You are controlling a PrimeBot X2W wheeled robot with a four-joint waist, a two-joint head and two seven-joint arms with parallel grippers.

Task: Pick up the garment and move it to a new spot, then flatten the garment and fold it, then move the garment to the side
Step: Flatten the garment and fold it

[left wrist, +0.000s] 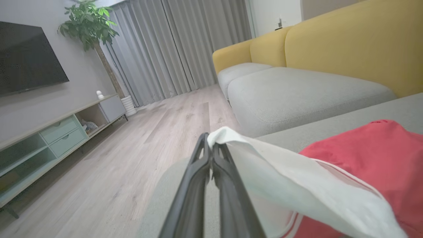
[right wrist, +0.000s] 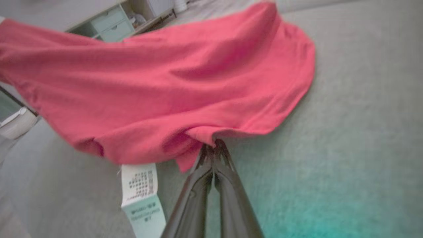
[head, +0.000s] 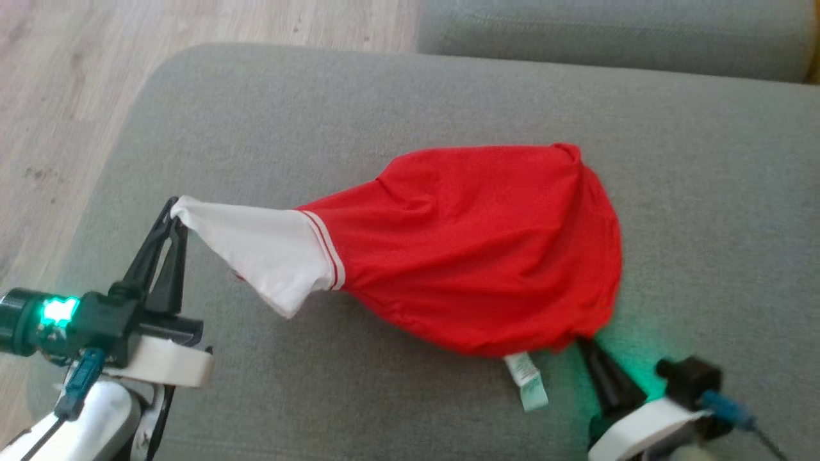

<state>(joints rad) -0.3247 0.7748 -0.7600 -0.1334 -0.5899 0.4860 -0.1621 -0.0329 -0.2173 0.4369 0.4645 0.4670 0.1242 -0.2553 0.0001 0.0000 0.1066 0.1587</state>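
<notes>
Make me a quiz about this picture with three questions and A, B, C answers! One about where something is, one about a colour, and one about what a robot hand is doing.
1. Where is the garment? A) on the wooden floor B) on the grey cushion C) in a drawer
2. What colour is the sleeve in the left hand? A) white B) blue C) black
3. What is the right hand doing? A) hanging wide open B) pinching the garment's red edge C) holding a cup
Answers: 1 B, its red body spreads across the cushion. 2 A, the pinched sleeve is white. 3 B, its fingers are closed together on the red hem.
</notes>
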